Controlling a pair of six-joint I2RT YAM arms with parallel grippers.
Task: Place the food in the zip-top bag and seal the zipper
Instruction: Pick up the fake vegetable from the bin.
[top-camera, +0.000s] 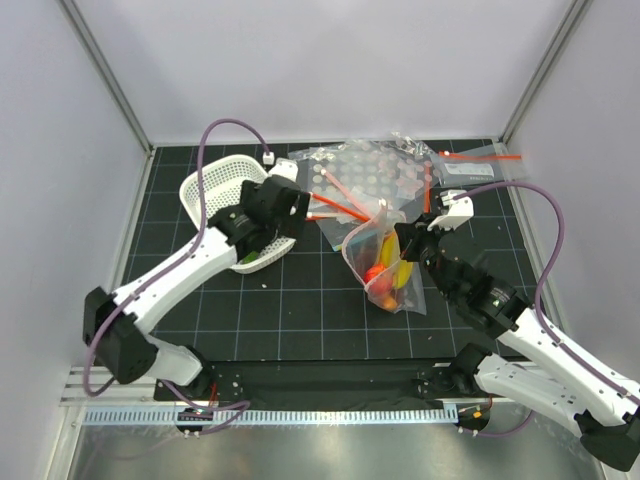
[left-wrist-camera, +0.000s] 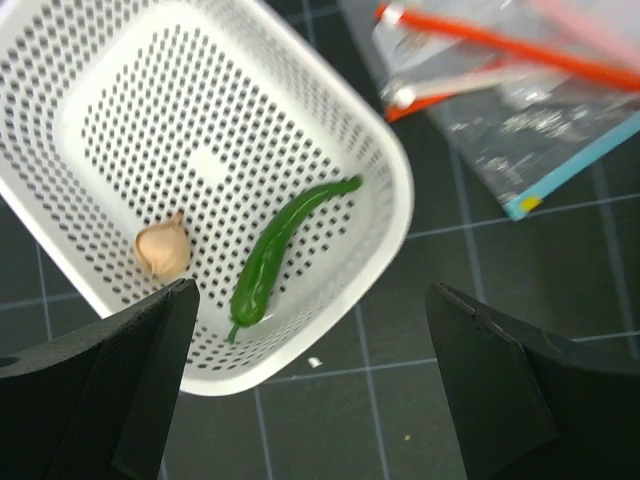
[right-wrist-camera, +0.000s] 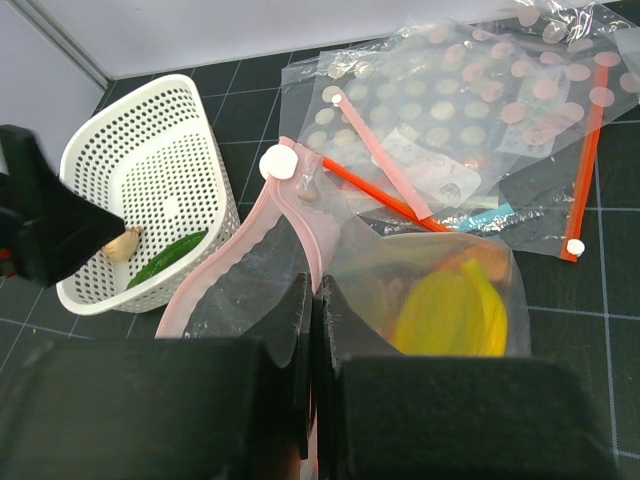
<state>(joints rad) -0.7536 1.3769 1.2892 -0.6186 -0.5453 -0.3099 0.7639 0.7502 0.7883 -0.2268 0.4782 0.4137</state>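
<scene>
Now: left hand (left-wrist-camera: 310, 330) released over basket (left-wrist-camera: 395, 190) with pepper (left-wrist-camera: 275, 255), garlic (left-wrist-camera: 162, 248); right hand (right-wrist-camera: 314, 292) clenched on zipper (right-wrist-camera: 290, 215) of bag (right-wrist-camera: 440, 290).

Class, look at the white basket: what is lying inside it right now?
A long green pepper and a small beige piece lie on the floor of the basket. Its near edge is partly covered by the left gripper.

Colourful food (top-camera: 398, 273) sits inside the clear bag (top-camera: 362, 250).
</scene>
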